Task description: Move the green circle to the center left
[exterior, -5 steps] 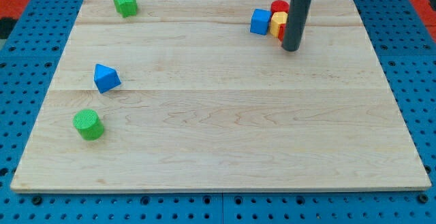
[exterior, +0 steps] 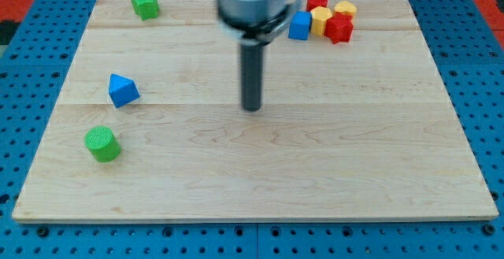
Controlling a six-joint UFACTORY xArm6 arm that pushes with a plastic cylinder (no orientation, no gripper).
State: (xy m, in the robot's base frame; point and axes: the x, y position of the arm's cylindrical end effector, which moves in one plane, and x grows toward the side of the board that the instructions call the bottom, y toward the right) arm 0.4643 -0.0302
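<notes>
The green circle [exterior: 102, 144] is a short green cylinder near the board's lower left. My tip [exterior: 251, 108] moves low over the board near its middle, far to the right of the green circle and a little higher in the view. A blue triangle [exterior: 122, 90] lies just above the green circle, at the centre left. Nothing touches the green circle.
A green star block [exterior: 145, 4] sits at the top left. A cluster at the top right holds a blue block [exterior: 299, 26], a yellow block [exterior: 320, 20], another yellow block [exterior: 344, 9], a red block [exterior: 339, 28] and a red cylinder [exterior: 317, 1]. The wooden board's edge [exterior: 252, 212] runs along the bottom.
My tip has moved left and down from beside the top-right cluster to the board's middle. The cluster is now uncovered. Some of its blocks have shifted slightly.
</notes>
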